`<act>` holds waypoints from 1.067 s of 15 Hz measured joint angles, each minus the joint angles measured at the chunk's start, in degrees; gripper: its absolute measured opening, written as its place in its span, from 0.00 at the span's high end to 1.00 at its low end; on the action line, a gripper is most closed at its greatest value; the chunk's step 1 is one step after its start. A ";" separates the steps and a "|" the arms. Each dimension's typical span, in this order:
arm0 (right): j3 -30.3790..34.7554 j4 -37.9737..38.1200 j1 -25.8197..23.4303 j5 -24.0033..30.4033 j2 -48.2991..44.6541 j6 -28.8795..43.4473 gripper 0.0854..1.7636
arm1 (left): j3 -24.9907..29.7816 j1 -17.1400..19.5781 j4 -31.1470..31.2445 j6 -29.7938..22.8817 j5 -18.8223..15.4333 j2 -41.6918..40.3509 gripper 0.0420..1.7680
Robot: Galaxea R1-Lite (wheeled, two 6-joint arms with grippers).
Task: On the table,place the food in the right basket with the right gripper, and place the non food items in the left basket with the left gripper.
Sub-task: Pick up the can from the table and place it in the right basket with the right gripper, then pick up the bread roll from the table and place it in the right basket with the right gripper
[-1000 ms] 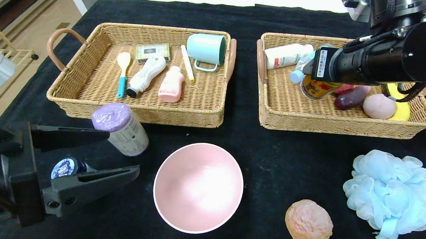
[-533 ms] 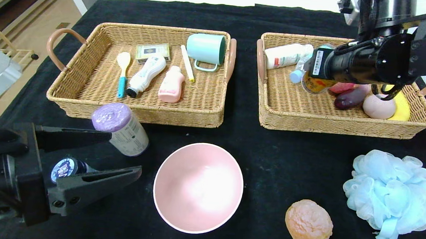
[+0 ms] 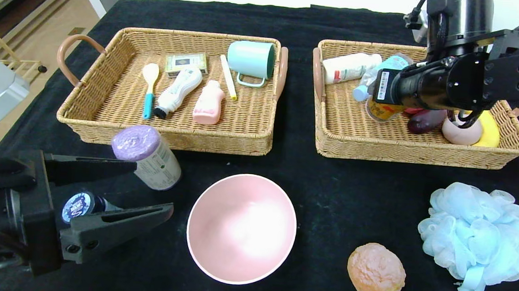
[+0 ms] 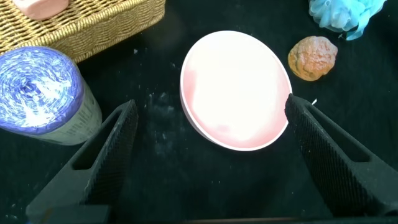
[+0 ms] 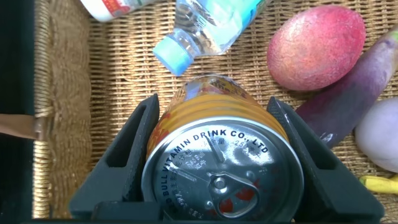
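Lower over the right basket (image 3: 423, 150) than a second ago, your right gripper (image 5: 214, 155) carried the can (image 5: 217, 155).
Its jaws were clamped on it; your left gripper (image 3: 151, 190) sat spread apart beside the canister (image 3: 148, 156) on the bench (image 3: 329, 187).

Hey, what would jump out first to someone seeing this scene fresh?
Probably the big pink bowl, front and centre on the black table, then the fluffy blue pouf at the right. Behind, the right gripper holds a gold-and-red drink can over the right basket.
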 joint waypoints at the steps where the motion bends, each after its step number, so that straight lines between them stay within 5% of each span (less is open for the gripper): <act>1: 0.00 0.00 -0.05 0.00 0.05 0.00 0.28 | 0.00 0.00 0.00 0.00 0.00 0.00 0.03; 12: 0.24 4.05 0.67 -0.05 -1.71 0.04 0.09 | 0.24 -0.01 0.00 0.16 -0.06 0.30 0.03; 16: 1.02 14.76 3.56 -0.05 -5.96 5.07 0.07 | 0.26 -0.04 0.02 0.69 -0.02 0.59 0.03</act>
